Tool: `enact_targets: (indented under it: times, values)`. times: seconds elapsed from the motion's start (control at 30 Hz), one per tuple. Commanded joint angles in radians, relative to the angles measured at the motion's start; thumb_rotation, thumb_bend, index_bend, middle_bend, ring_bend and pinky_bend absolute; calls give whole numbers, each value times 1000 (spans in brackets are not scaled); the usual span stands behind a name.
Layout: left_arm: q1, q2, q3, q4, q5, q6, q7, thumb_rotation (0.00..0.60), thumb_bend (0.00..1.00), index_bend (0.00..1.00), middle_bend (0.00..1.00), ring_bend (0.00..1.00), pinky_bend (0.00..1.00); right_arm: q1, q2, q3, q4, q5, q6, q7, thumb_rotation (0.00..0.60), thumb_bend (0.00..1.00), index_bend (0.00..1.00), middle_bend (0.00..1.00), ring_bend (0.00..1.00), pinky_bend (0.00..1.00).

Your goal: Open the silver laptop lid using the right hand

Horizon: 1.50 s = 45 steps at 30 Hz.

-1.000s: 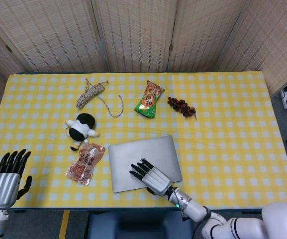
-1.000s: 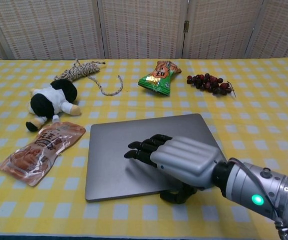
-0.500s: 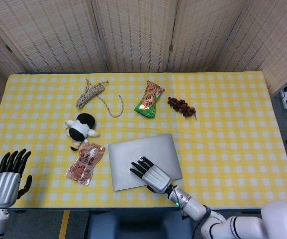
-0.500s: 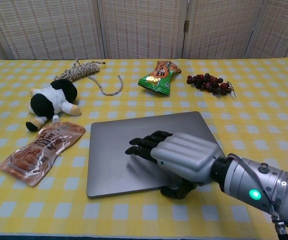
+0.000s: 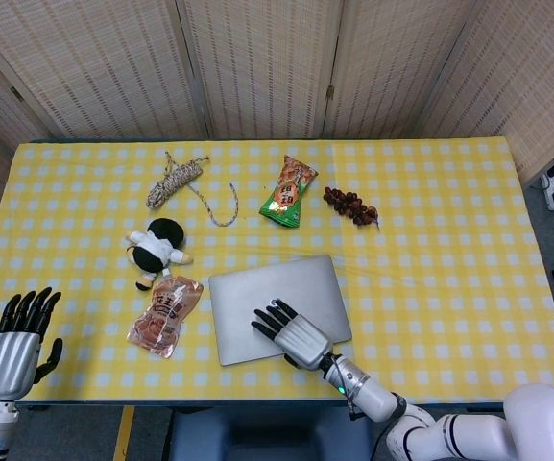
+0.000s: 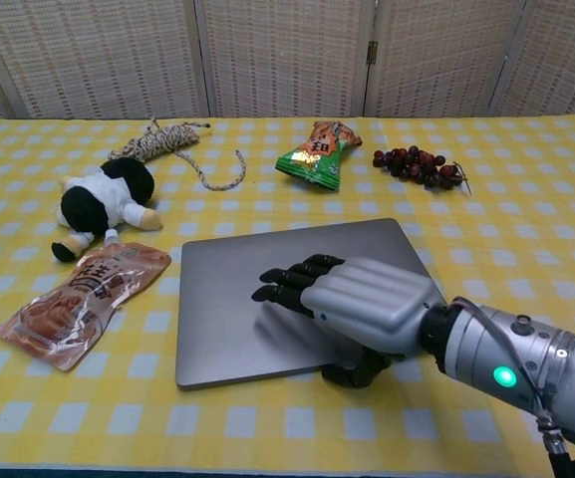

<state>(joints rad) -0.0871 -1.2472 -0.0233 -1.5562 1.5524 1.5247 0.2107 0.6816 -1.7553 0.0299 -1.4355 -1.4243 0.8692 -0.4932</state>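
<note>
The silver laptop [image 5: 262, 288] [image 6: 237, 299] lies closed and flat near the table's front edge. My right hand [image 5: 294, 334] [image 6: 362, 302] reaches over its front right part. The fingers [image 6: 292, 282] stretch out just above the lid, casting a shadow on it. The thumb [image 6: 355, 373] curls down against the laptop's front edge. I see no gap between lid and base. My left hand [image 5: 15, 338] hovers over the table's front left corner, fingers spread, holding nothing; the chest view does not show it.
Left of the laptop lie a snack pouch [image 6: 80, 299] and a black-and-white plush toy [image 6: 103, 204]. Behind it are a coiled rope [image 6: 172, 144], a green snack bag [image 6: 317, 151] and a bunch of dark grapes [image 6: 417, 166]. A yellow checked cloth [image 5: 449, 240] covers the table.
The laptop has shifted a little away from me, with my right hand moving forward along with it. The left hand has stayed put.
</note>
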Motion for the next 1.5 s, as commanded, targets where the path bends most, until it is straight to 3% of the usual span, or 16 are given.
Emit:
enact_targets:
  times: [0.03, 0.17, 0.43, 0.77, 1.1, 1.37, 1.5]
  values:
    - [0, -1, 0, 1, -1, -2, -1, 600, 547, 38, 81, 21, 0, 1, -2, 0, 3, 4, 1, -2, 600, 406, 0, 0, 0, 0]
    - [0, -3, 0, 5, -2, -2, -5, 600, 547, 38, 81, 21, 0, 5, -9, -1, 13, 7, 2, -3, 600, 437, 0, 0, 0, 0]
    - [0, -6, 0, 13, -3, -3, -13, 600, 547, 36, 81, 21, 0, 13, -16, 0, 23, 13, 5, -13, 600, 626, 0, 0, 0, 0]
    - [-24, -24, -5, 46, 9, -25, -51, 600, 547, 31, 81, 21, 0, 29, -35, 16, 42, 17, 20, -57, 600, 637, 0, 0, 0, 0]
    - [-83, -46, -1, 103, 63, -69, -136, 600, 547, 68, 84, 46, 0, 71, -41, 84, 1, 60, 42, -207, 600, 659, 0, 0, 0, 0]
    - [-119, -67, 35, 142, 99, -126, -189, 600, 547, 185, 204, 134, 1, 109, -36, 140, -42, 132, 57, -342, 600, 660, 0, 0, 0, 0]
    - [-156, -87, 59, 171, 133, -175, -220, 600, 546, 195, 212, 138, 2, 131, -33, 160, -62, 167, 65, -400, 600, 661, 0, 0, 0, 0]
